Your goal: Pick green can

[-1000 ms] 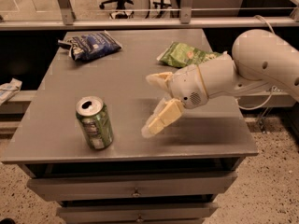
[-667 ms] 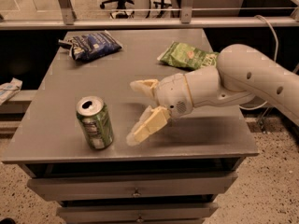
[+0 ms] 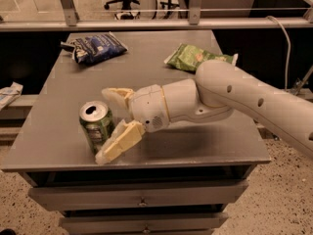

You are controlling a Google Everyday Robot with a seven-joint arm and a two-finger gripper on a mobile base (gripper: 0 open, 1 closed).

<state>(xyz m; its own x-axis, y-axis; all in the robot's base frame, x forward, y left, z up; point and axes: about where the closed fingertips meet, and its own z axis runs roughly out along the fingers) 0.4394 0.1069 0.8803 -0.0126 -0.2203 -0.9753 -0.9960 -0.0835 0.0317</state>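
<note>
The green can [image 3: 97, 124] stands upright near the front left of the grey table [image 3: 54, 111]; it has a silver top with an open pull-tab hole. My gripper [image 3: 108, 125] is open, reaching in from the right. One cream finger [image 3: 117, 95] lies behind the can and the other finger [image 3: 119, 143] lies in front of it, low by the table's front edge. The can sits partly between the fingers, and the near finger touches or almost touches its right side.
A blue chip bag [image 3: 95, 46] lies at the table's back left. A flat green chip bag [image 3: 195, 56] lies at the back right, partly behind my arm [image 3: 244, 97]. Drawers are under the tabletop. A rail runs behind the table.
My gripper has moved left across the table and now has its fingers on either side of the green can. The can has not moved.
</note>
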